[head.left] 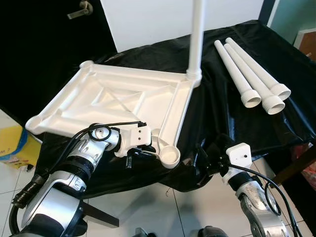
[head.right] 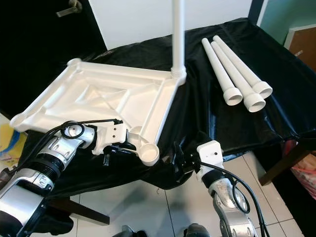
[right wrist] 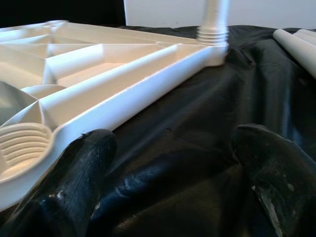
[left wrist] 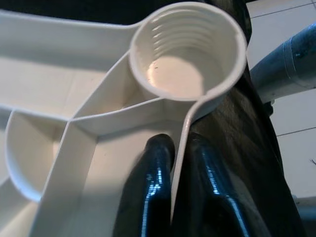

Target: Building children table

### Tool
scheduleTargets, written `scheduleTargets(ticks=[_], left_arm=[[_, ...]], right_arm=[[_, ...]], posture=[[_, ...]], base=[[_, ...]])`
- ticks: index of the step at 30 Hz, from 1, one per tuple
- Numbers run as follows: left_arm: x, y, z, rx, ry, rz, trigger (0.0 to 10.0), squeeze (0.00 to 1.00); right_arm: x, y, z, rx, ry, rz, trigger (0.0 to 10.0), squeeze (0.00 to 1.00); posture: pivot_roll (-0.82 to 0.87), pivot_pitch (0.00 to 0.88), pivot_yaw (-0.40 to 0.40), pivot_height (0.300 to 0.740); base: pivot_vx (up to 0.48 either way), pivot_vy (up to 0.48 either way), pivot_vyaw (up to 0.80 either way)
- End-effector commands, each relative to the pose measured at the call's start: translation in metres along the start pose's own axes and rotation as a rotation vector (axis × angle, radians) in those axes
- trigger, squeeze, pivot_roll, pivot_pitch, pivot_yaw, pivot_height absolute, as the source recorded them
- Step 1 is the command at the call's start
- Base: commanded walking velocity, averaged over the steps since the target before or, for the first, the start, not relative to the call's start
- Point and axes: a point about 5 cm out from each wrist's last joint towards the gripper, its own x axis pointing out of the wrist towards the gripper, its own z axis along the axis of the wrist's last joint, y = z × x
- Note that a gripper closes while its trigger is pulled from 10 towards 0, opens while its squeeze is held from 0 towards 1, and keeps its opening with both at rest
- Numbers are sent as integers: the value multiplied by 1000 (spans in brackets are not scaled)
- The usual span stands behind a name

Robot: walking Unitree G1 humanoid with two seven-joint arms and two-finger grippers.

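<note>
A white plastic tabletop [head.left: 118,96] lies upside down on a surface draped in black cloth [head.left: 222,108]. One white leg [head.left: 197,34] stands screwed into its far right corner socket. Three loose white legs [head.left: 252,79] lie side by side on the cloth to the right. My left gripper [head.left: 140,150] is shut on the tabletop's rim beside the empty threaded socket [left wrist: 187,54] at the near right corner; its fingers [left wrist: 153,187] pinch the thin wall. My right gripper [head.left: 210,160] is open just right of that corner, over the cloth, its fingers [right wrist: 74,182] spread wide with nothing between them.
White tiled floor [head.left: 163,207] lies below the cloth's front edge. A yellow box [head.left: 12,145] sits on the floor at the left. A dark door with a lever handle [head.left: 81,9] stands behind, and a wooden furniture edge [head.left: 296,163] at the right.
</note>
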Motion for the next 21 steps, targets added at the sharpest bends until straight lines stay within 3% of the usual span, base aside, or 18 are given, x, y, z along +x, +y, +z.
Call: scheduleTargets(ticks=[1, 8, 9, 10, 11, 15, 16, 18, 19, 20, 21], left_arm=[[-2, 3, -15, -83, 15, 141, 0, 0], [3, 7, -8, -81, -24, 229, 0, 0], [5, 9, -6, -73, -33, 263, 2118, 0], [5, 9, -6, -73, -33, 263, 2118, 0], [7, 9, -2, -61, -60, 285, 10000, 0], [9, 8, 4, -56, -102, 301, 10000, 0], [10, 9, 9, -55, -137, 312, 10000, 204], [10, 9, 9, -55, -137, 312, 10000, 204], [11, 10, 16, -68, -189, 324, 10000, 1000], [12, 9, 25, -87, -256, 325, 10000, 1000], [12, 9, 25, -87, -256, 325, 10000, 1000]], right_arm=[[-2, 1, -2, 11, 17, 0, 10000, 0], [-1, 0, -2, 7, 17, -11, 10000, 0], [-1, 0, -2, 6, 15, -19, 10000, 0], [-1, 0, -2, 6, 15, -19, 10000, 0], [1, -2, -1, 5, 11, -36, 10000, 0], [3, -4, -1, 5, 9, -65, 10000, 0], [5, -7, -1, 1, 8, -91, 10000, 0], [5, -7, -1, 1, 8, -91, 10000, 0], [8, -12, -1, -3, 11, -139, 10000, 0], [12, -19, 1, -15, 8, -197, 10000, 0], [12, -19, 1, -15, 8, -197, 10000, 0]], posture=[[-227, 88, 132, 740], [-221, 101, 132, 740], [-221, 101, 132, 740], [-221, 101, 132, 740], [-219, 103, 134, 740], [-219, 103, 134, 740], [-209, 103, 129, 740], [-209, 103, 129, 740], [-205, 102, 128, 740], [-204, 102, 129, 740], [-204, 102, 129, 740]], base=[[0, 0, 0], [0, 0, 0], [0, 0, 0], [0, 0, 0], [0, 0, 0], [0, 0, 0], [0, 0, 0], [0, 0, 0], [0, 0, 0], [0, 0, 0], [0, 0, 0]])
